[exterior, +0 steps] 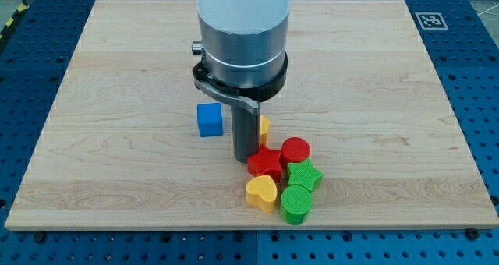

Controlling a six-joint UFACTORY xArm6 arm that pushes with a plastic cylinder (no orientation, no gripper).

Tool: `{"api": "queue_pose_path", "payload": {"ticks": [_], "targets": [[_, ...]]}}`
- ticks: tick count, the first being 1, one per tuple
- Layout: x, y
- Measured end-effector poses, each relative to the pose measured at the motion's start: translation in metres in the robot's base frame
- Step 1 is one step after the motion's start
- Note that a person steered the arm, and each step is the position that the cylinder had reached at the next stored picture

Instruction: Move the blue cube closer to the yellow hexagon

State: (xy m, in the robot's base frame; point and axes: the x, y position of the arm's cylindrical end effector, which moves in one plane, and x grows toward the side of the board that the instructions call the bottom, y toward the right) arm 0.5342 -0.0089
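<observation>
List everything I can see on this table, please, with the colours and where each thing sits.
blue cube: one, blue, alone, to the view's left of the rod
yellow block: one, yellow, mostly hidden behind the rod, shape unclear
red blocks: two, red, top of the cluster
green blocks: two, green, cluster's right and bottom
yellow heart: one, yellow, cluster's bottom left
wooden board: one, pale wood
my tip: one, dark rod end, between blue cube and cluster

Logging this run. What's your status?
My tip down between blue cube and yellow hexagon. Hexagon mostly hidden behind rod. Cube apart at view's left. Red block beside tip.
</observation>
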Motion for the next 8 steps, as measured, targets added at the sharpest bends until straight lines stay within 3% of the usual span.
{"api": "queue_pose_path", "payload": {"ticks": [1,3,4,5,6,8], "targets": [[0.008,-0.008],[0.009,-0.102],[-0.011,-0.126],[-0.077,-0.088],[-0.106,-0.045],[-0.105,-0.048]]}}
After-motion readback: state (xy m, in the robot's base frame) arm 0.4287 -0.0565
